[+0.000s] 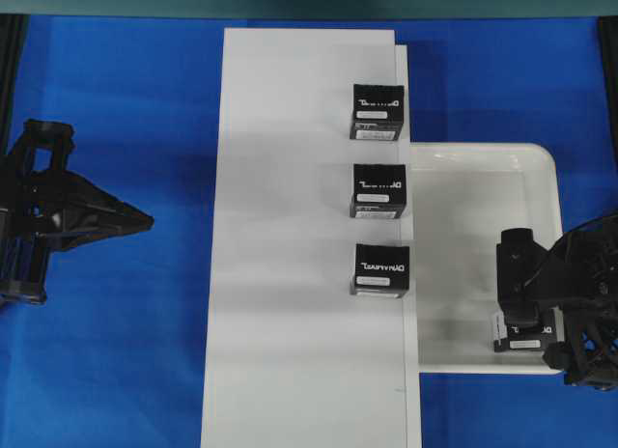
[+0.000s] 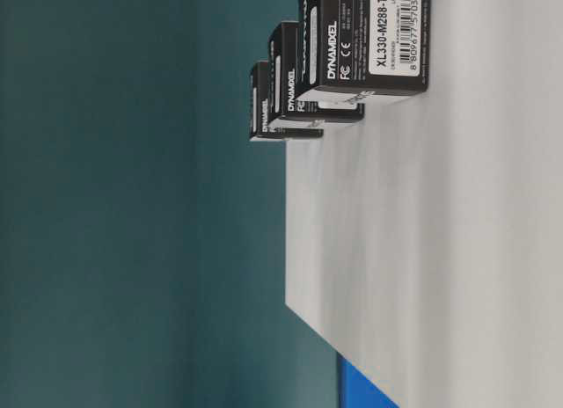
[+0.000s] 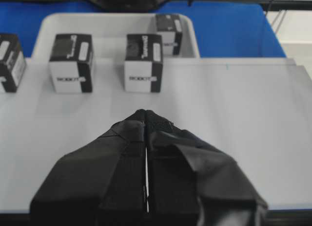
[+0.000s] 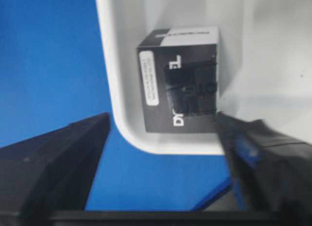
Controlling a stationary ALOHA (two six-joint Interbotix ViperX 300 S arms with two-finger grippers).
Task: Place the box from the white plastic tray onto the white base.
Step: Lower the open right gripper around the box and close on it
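The box (image 4: 178, 84), black with a white label strip, lies in the near right corner of the white plastic tray (image 4: 109, 65). My right gripper (image 4: 162, 118) hovers over it, open, with its fingers spread wider than the box and nothing held. From overhead the box (image 1: 521, 340) shows only partly under the right gripper (image 1: 529, 308), inside the tray (image 1: 483, 151). The white base (image 1: 290, 226) lies left of the tray. My left gripper (image 3: 146, 111) is shut and empty over the blue cloth, and overhead it (image 1: 145, 219) sits left of the board.
Three similar black boxes (image 1: 377, 110) (image 1: 379, 190) (image 1: 379, 269) stand in a row along the base's right edge, next to the tray. The table-level view shows them (image 2: 365, 39) lined up on the board (image 2: 440, 250). Blue cloth (image 1: 116, 351) covers the table.
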